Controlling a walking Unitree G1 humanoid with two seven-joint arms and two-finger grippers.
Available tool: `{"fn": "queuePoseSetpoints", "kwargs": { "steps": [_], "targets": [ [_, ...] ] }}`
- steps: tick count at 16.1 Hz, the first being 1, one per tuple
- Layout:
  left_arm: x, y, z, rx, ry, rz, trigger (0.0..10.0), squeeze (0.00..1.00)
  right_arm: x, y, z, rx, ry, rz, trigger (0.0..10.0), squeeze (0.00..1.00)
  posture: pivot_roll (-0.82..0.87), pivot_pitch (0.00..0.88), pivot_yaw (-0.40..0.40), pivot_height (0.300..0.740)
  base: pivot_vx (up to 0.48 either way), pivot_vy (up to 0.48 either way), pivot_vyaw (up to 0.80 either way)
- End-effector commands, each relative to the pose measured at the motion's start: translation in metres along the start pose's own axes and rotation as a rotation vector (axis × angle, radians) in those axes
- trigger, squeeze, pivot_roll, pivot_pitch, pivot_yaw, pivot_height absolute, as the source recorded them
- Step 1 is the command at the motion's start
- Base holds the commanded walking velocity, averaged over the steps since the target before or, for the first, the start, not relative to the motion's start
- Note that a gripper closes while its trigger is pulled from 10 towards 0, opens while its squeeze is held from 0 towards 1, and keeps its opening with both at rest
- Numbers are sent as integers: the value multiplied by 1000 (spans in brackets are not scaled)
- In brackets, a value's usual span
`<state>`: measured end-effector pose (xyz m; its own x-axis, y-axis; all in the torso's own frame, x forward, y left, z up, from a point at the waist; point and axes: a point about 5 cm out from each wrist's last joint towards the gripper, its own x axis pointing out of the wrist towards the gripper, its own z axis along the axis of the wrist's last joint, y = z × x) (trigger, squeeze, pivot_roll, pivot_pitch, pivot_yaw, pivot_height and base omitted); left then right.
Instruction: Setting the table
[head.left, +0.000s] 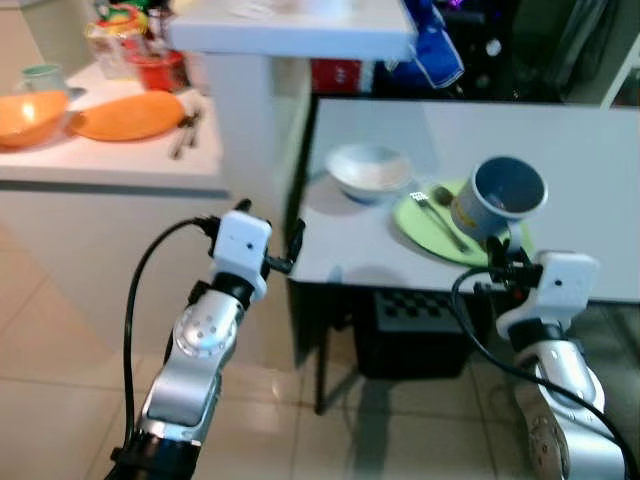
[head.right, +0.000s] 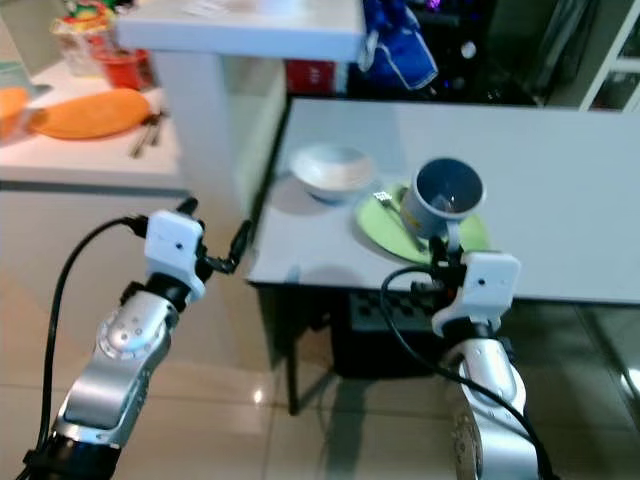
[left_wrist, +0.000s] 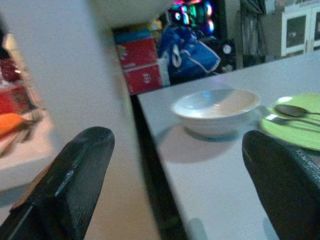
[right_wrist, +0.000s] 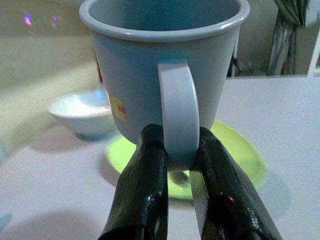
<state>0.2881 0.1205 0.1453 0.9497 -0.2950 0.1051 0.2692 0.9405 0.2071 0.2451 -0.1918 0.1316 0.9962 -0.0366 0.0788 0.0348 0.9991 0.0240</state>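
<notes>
Right gripper (right_wrist: 172, 165) had its fingers pinched on the handle of one blue mug (head.left: 500, 195), held above one green plate (head.left: 420, 222). One white bowl (head.left: 369, 170) sat just beside that plate, and the left gripper (left_wrist: 175, 185) hung wide open and empty near the bowl.

A lived-in home, in its kitchen and dining corner — a white table (head.left: 580, 160) carries a white bowl (head.left: 369, 168) and a green plate (head.left: 420, 225) with cutlery on it. Beside it a pale counter (head.left: 110, 160) holds an orange plate (head.left: 125, 116), an orange bowl (head.left: 25, 118) and food packets. Beige floor tiles (head.left: 60, 400), red boxes (left_wrist: 137, 62) and a blue bag (left_wrist: 187, 55) lie around — household clutter.
</notes>
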Motion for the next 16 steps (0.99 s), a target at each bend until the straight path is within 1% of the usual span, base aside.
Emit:
{"fn": "queuePoseSetpoints", "kwargs": {
  "steps": [1, 2, 5, 6, 8, 11, 16],
  "targets": [
    [3, -5, 5, -8, -14, -28, 10000, 0, 0, -2, 5, 4, -10, 5, 10000, 0, -79, 0, 31, 740, 0, -352, 0],
    [3, -4, 5, -4, -15, -32, 10000, 0, 0, 0, 4, 9, -4, 8, 10000, 0, -77, 0, 32, 740, 0, -345, 0],
    [3, -3, 5, -5, -12, -31, 10000, 0, 2, -2, 4, 9, -5, -8, 10000, 0, -72, 0, 30, 740, 0, -309, 0],
    [4, -2, 4, -22, 3, -17, 10000, 0, 3, -3, 4, 1, -2, -14, 10000, 0, -71, 0, 29, 740, 0, 0, 0],
    [6, 1, 6, -22, 6, 5, 10000, 0, 4, -7, 2, -5, 16, -41, 10000, 0, -69, 0, 29, 740, 0, 0, 0],
    [9, 6, 13, -33, -38, -4, 10000, 0, 5, -6, 0, 38, 23, -47, 10000, 0, -68, 0, 31, 740, 0, 0, 0],
    [12, 5, 19, -36, -64, -34, 10000, 0, 6, -6, 2, 46, 16, -51, 10000, 0, -76, 0, 40, 740, 329, 0, -714]
  ]
}}
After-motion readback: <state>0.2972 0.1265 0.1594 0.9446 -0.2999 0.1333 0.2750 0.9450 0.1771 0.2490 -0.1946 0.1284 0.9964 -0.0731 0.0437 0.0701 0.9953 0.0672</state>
